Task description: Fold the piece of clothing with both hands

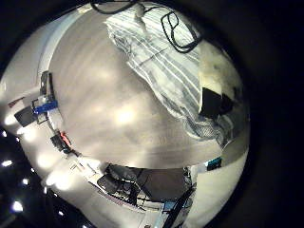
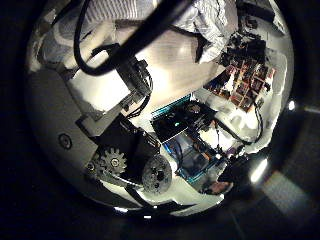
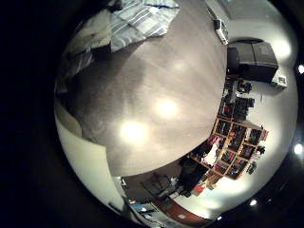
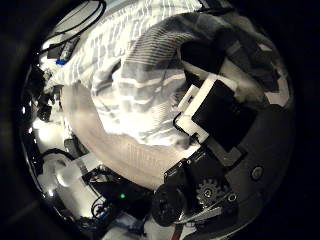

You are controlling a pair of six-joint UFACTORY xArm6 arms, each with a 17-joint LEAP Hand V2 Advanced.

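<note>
The striped, crumpled fabric garment (image 4: 150, 80) lies unfolded on the round wooden table (image 3: 152, 104). The right robot hand (image 4: 205, 115) rests its fingers on the cloth; whether they pinch it I cannot tell, nor the left robot hand's (image 2: 120, 90) state. Judged next: both hands secure an edge, then fold.

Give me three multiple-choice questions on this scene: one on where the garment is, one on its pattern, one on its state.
1. Where does the garment lie?
A. on the table
B. on the floor
C. over a chair

2. What is its pattern?
A. dotted
B. striped
C. plain

3. What state is it in?
A. rolled into a tight tube
B. hanging in the air
C. rumpled, lying loose

Key: 1 A, the garment rests on the table; 2 B, stripes run across the cloth; 3 C, the right thumb side palm view shows uneven creases and bunches.
</note>
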